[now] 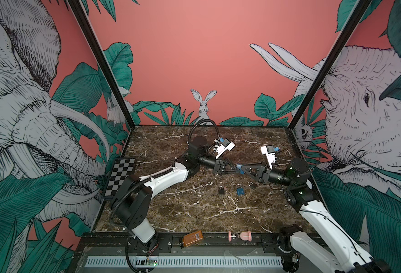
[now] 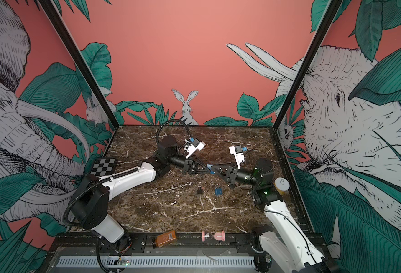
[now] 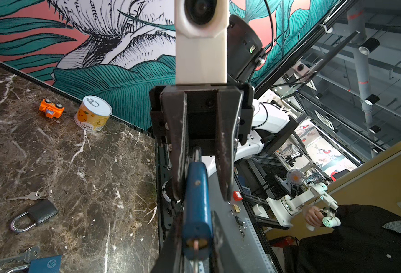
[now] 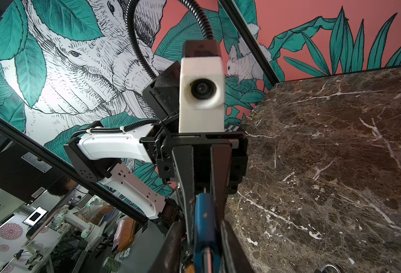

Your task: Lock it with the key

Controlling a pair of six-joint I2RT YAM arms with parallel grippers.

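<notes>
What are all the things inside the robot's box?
held padlock: one, blue, between both grippers
loose padlocks: three, two dark, one blue, mid-table
keys: two, silver, beside loose padlocks
can: one, yellow-white, right edge
toy car: one, orange, near can
checkerboard: one, black-white, left edge
bottle: one, amber, front rail
hourglass: one, pink, front rail
left gripper: one, black, shut on held padlock
right gripper: one, black, open around its shackle
</notes>
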